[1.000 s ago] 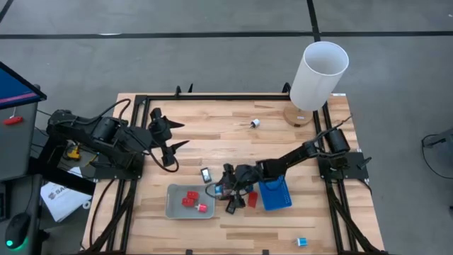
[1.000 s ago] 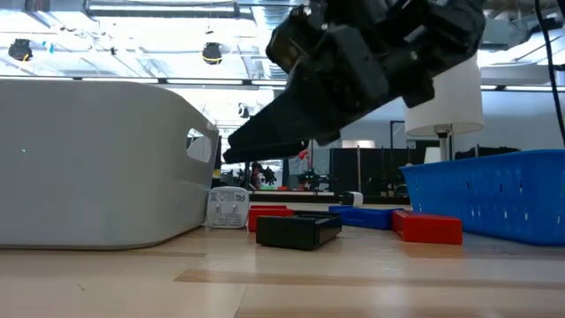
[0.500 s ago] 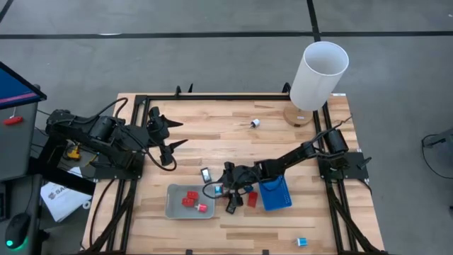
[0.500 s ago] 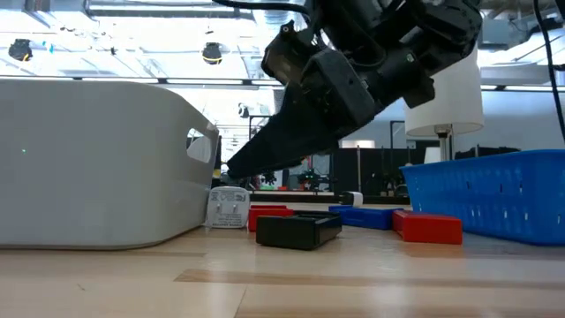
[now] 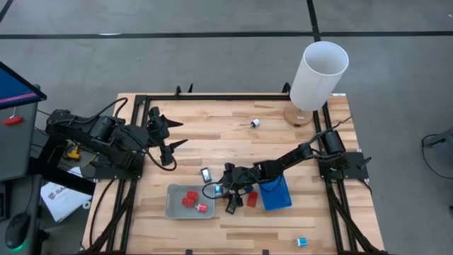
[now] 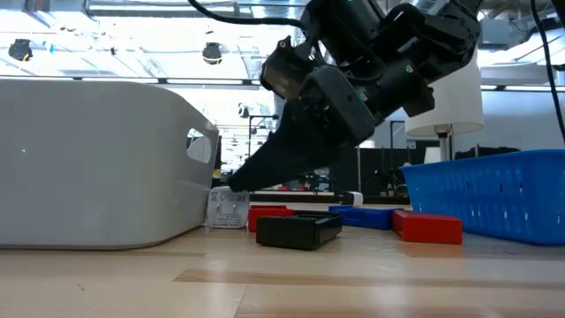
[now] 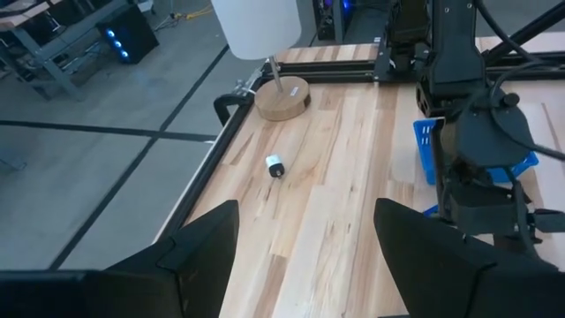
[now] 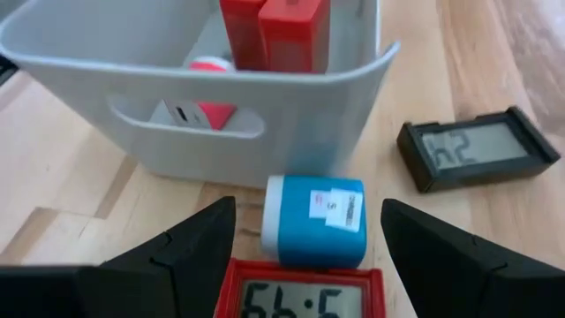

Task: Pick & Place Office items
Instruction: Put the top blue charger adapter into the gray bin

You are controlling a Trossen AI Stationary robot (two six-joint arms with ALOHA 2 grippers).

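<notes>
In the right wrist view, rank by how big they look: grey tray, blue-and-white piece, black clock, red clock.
1. Grey tray, clearly largest.
2. Black clock and blue-and-white piece look about alike; not ranked.
The red clock is cut off by the picture's edge, so unrankable.

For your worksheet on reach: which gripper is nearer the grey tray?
Right. The right gripper is open and hangs just beside the grey tray, above the blue-and-white piece. The left gripper waits open, well back from the tray.
</notes>
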